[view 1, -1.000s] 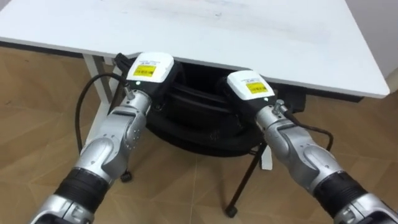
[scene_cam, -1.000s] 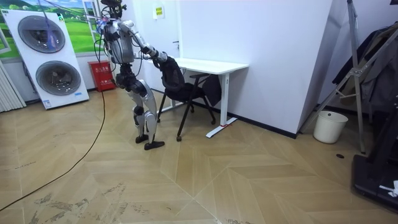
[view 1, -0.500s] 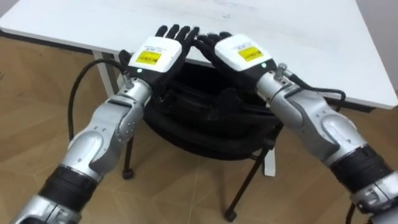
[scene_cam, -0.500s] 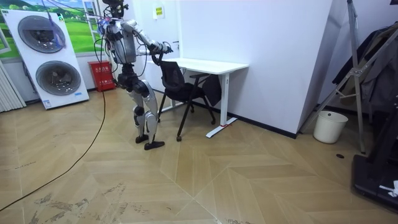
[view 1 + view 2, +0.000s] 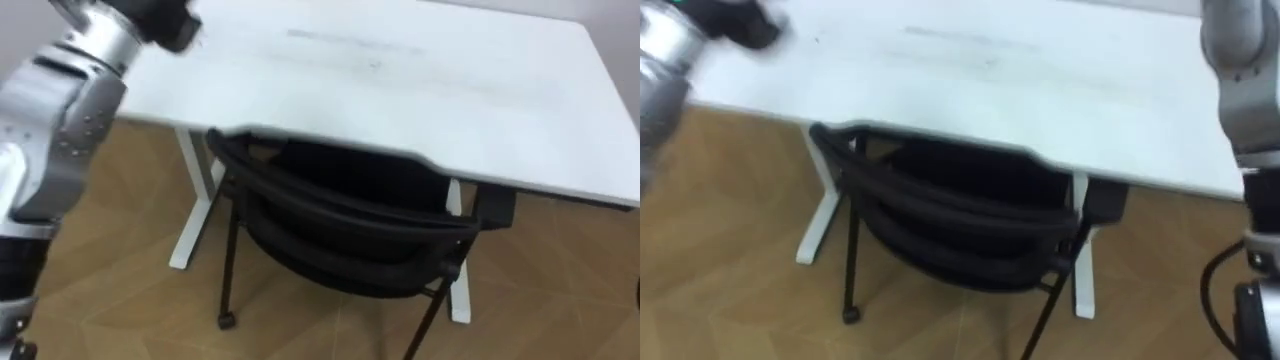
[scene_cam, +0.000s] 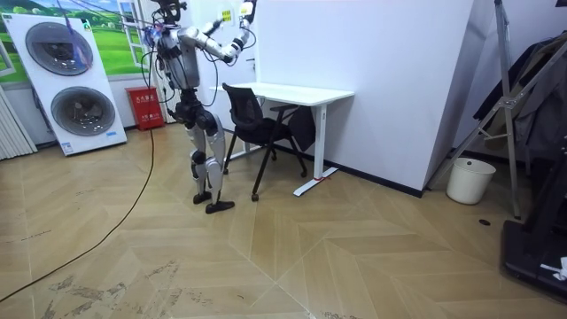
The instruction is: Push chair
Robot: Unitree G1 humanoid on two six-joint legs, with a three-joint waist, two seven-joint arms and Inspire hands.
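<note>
At left, the robot's left hand hangs high over the corner of the white desk, a dark blur whose fingers we cannot read as spread or closed. Below it, the black chair stands with its seat under the desktop and its curved backrest just outside the front edge, touched by neither hand. At right, the right forearm rises out of the top of the eye view. In the room view the right hand is up by the wall, too small for us to tell its state. We judge the chair is nearly home, so the danger lies in a further shove: an off-centre push could swing the frame into the desk's leg, and arms dropping carelessly could strike the desktop.
</note>
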